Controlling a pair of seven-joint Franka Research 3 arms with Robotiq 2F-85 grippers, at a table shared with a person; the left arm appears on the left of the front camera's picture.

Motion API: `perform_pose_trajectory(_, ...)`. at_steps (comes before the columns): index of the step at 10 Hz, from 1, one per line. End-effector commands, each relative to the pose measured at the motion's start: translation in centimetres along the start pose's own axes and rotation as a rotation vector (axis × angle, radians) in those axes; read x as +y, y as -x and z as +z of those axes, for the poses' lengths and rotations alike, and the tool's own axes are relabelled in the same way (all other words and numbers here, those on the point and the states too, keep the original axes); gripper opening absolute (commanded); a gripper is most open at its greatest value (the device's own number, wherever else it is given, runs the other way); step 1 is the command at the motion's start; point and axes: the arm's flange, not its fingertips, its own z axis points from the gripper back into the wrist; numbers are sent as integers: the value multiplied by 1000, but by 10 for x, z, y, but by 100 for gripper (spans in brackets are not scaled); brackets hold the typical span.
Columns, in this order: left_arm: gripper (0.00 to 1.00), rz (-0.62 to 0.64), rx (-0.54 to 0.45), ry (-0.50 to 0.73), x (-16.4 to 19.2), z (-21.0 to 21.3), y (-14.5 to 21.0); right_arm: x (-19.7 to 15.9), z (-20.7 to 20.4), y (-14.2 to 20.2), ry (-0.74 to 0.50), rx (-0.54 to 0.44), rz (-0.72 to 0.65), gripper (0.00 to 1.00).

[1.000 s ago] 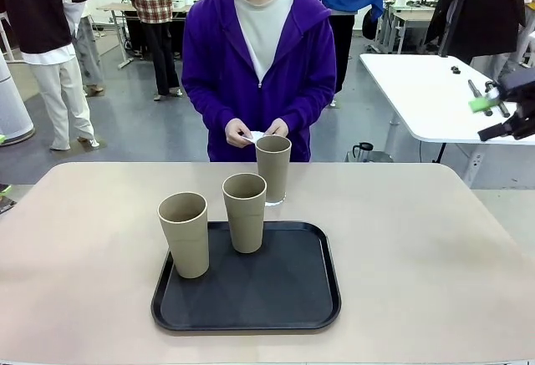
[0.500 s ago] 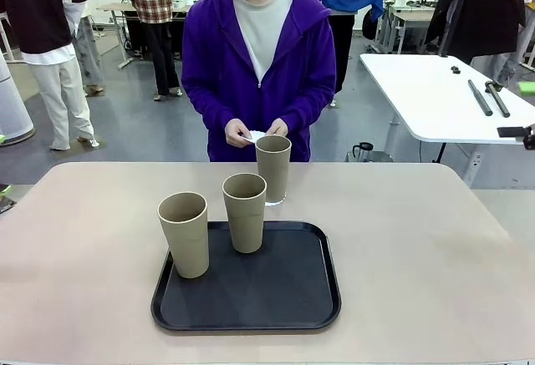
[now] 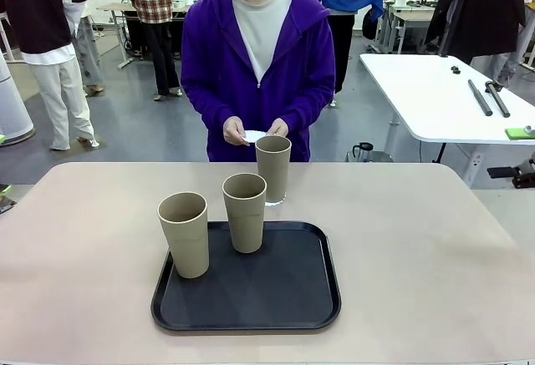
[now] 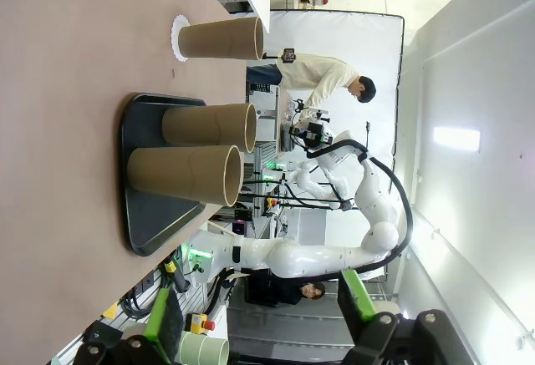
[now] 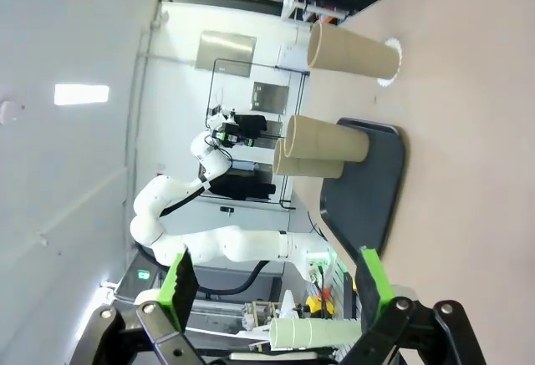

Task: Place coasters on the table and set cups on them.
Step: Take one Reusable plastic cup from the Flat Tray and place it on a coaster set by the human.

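One cup (image 3: 273,169) stands on a white coaster (image 3: 278,203) on the table (image 3: 418,256), just beyond the black tray (image 3: 247,294). Two more cups (image 3: 245,212) (image 3: 185,234) stand upright on the tray. The person in a purple hoodie holds white coasters (image 3: 253,136) in both hands behind the far cup. My right gripper (image 3: 514,152) hangs open at the far right edge, well clear of the cups. The right wrist view has its jaws (image 5: 276,286) wide apart with the cups (image 5: 351,52) far off. My left gripper (image 4: 259,315) is open too, away from the tray (image 4: 155,215).
A white table (image 3: 435,89) with black rods stands behind on the right. Other people stand in the background. The tabletop has bare room left and right of the tray.
My right gripper has dropped lower and slid farther right at the picture's edge. The person's hands with the coasters shifted slightly. The cups have not moved.
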Motion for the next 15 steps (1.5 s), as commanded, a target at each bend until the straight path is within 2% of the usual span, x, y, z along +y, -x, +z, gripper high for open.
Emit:
perform_pose_trajectory(1, 100, -7, -6, 17, -3, 0, 1, -8, 9, 6, -8, 4, 9, 100)
perform_pose_trajectory(4, 100, -7, -6, 17, -3, 0, 1, -10, 6, 15, 11, -70, 25, 100)
perform_pose_trajectory(5, 100, -7, -6, 17, -3, 0, 1, -3, 4, 18, 16, -62, 21, 100)
perform_pose_trajectory(6, 100, -7, -6, 17, -3, 0, 1, -13, 14, 11, 6, -36, -5, 100)
perform_pose_trajectory(15, 100, -7, -6, 17, -3, 0, 1, -13, 14, 11, 6, -36, -5, 100)
